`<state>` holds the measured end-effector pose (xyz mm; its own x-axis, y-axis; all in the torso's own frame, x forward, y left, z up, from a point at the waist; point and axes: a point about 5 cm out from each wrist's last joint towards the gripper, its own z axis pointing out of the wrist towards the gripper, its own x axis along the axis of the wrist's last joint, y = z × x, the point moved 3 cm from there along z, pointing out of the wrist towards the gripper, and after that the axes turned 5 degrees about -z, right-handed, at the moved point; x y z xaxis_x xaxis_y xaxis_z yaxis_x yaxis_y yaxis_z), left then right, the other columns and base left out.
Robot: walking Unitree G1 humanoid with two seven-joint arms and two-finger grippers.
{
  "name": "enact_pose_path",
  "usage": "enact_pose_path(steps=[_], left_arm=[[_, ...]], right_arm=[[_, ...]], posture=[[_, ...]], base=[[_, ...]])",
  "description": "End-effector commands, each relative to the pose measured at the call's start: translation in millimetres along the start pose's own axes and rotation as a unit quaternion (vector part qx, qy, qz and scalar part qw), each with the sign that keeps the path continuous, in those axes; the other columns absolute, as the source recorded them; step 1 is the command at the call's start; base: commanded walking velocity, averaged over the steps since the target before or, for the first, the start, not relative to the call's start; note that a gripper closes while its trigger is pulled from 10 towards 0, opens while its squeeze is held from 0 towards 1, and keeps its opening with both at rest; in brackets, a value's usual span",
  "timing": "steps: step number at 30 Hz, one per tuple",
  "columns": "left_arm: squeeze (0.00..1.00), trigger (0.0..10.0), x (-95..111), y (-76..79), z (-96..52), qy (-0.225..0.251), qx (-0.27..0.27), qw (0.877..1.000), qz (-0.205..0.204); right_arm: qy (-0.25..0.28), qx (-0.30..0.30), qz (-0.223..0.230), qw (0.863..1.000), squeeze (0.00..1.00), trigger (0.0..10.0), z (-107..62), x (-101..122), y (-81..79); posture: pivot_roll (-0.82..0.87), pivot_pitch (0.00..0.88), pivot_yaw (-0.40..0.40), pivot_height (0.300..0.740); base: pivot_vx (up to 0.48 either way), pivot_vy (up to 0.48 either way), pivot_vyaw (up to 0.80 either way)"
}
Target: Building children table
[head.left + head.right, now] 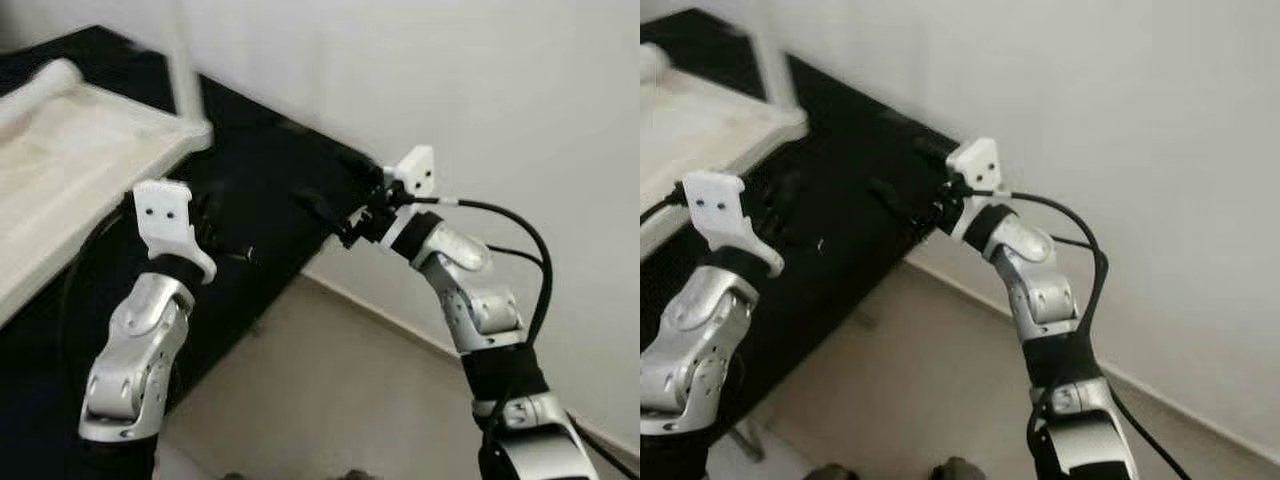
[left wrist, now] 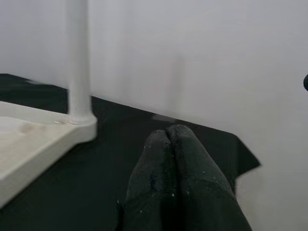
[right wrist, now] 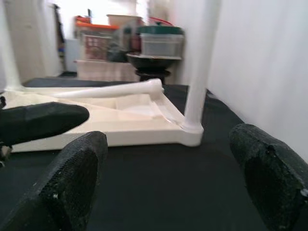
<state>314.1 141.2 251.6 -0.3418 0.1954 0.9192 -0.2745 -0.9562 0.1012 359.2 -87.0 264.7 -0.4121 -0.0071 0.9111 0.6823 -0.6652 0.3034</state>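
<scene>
Beige floor (image 1: 330,390) nearest, running under both raised silver arms. Left gripper (image 2: 168,139) hovers over the black cloth (image 1: 270,190) at about 9 o'clock in the head views, empty — fingertips (image 2: 183,144) pressed together, clenched on nothing. Right gripper (image 3: 168,159) sits at roughly 2 o'clock, out over the cloth's edge by the white wall (image 1: 480,90); its two fingers (image 3: 72,178) stand wide apart, released, nothing between them. Beyond the grippers, at 10 to 11 o'clock, the white table top (image 1: 70,170) lies upside down on the cloth, well apart from both grippers. One white leg (image 2: 78,62) stands upright in its near corner — a second leg (image 3: 115,90) lies loose across the underside. Farthest back, in the right wrist view: stacked storage bins (image 3: 144,41), blurred.
</scene>
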Motion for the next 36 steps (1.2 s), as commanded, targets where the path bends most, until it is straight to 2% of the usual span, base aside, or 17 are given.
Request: enact_pose_path(steps=[1,5,14,16,21,23,26,29,36], left_arm=[[0.0,10.0,-3,5.9,-1.0,-0.005,-0.01,1.0,-0.005],[0.0,10.0,-3,6.0,-1.3,-0.006,-0.01,1.0,-0.006],[0.0,10.0,-5,6.9,-2.4,-0.009,-0.011,1.0,-0.008],[0.0,10.0,-8,7.7,-3.0,-0.012,-0.01,1.0,-0.01],[0.0,10.0,-10,8.5,-2.7,-0.016,-0.009,1.0,-0.011],[0.0,10.0,-20,11.9,-2.6,-0.039,-0.008,0.999,-0.001],[0.0,10.0,-23,13.3,-2.9,-0.046,-0.009,0.999,0.003],[0.0,10.0,-31,18.9,-4.8,-0.062,-0.017,0.998,0.0],[0.0,10.0,-31,19.4,-4.9,-0.063,-0.018,0.998,-0.001]], right_arm=[[0.005,-0.012,0.006,1.0,0.0,10.0,-4.4,0,3.9],[0.007,-0.02,0.011,1.0,0.0,10.0,-4.1,0,4.3],[0.003,-0.005,0.014,1.0,0.0,10.0,-3.8,-3,-5.6],[0.001,0.016,0.02,1.0,0.0,10.0,-5.8,-6,-12.4],[-0.002,0.027,0.018,0.999,0.0,10.0,-7.6,-7,-15.8],[-0.006,0.045,0.017,0.999,0.0,10.0,-9.6,-9,-19.8],[-0.007,0.051,0.017,0.999,0.0,10.0,-10.1,-9,-21.3],[-0.015,0.087,0.018,0.996,0.0,10.0,-13.2,-13,-33.1],[-0.021,0.105,0.02,0.994,0.0,10.0,-15.8,-15,-39.0]], posture=[[0.01,0.206,-0.119,0.74],[0.01,0.206,-0.118,0.74],[0.01,0.208,-0.121,0.74],[0.0,0.208,-0.121,0.74],[0.0,0.208,-0.119,0.74],[0.0,0.208,-0.117,0.74],[0.0,0.208,-0.116,0.74],[0.0,0.209,-0.115,0.74],[0.0,0.211,-0.117,0.74]], base=[[0.33,0.0,0.7],[0.334,0.0,0.0],[0.33,0.0,0.0],[0.334,0.0,0.8],[0.319,0.0,0.8],[0.0,0.0,0.8],[0.0,0.0,0.8],[0.0,0.0,0.8],[0.0,0.0,0.8]])
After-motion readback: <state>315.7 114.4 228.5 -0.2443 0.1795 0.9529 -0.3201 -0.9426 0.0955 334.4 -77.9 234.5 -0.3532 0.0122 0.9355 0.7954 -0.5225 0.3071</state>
